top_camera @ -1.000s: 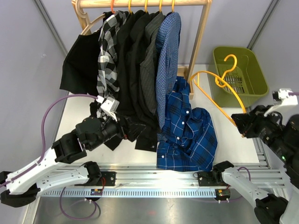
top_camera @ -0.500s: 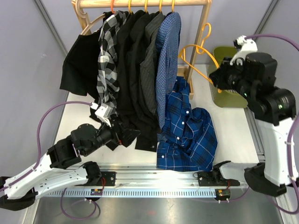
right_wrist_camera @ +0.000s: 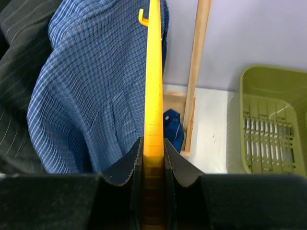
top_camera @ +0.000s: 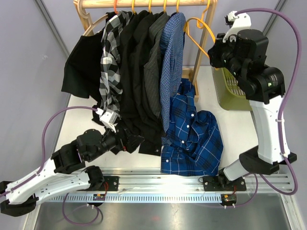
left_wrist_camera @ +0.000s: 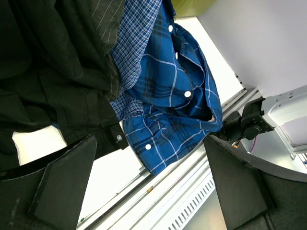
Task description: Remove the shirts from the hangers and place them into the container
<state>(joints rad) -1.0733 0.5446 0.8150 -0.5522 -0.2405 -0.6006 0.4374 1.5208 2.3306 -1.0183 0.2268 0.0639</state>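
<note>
Right arm (top_camera: 266,111) raised, clamping hanger (right_wrist_camera: 153,96) (beside rack (right_wrist_camera: 195,72))

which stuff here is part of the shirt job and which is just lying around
Job: hanging shirts, dark blue plaid shirt on the table, orange hanger in the right end effector, green basket, wooden rack.
Just there: purple cables.

Left arm (top_camera: 48,177) and right arm (top_camera: 271,124): white moulded link shells between black cylindrical joint housings, purple cable (top_camera: 72,109) looping from each wrist, small white camera bracket (top_camera: 108,118) on each wrist, left gripper (left_wrist_camera: 149,139) with matte black wedge-shaped fingers (left_wrist_camera: 62,182)
</note>
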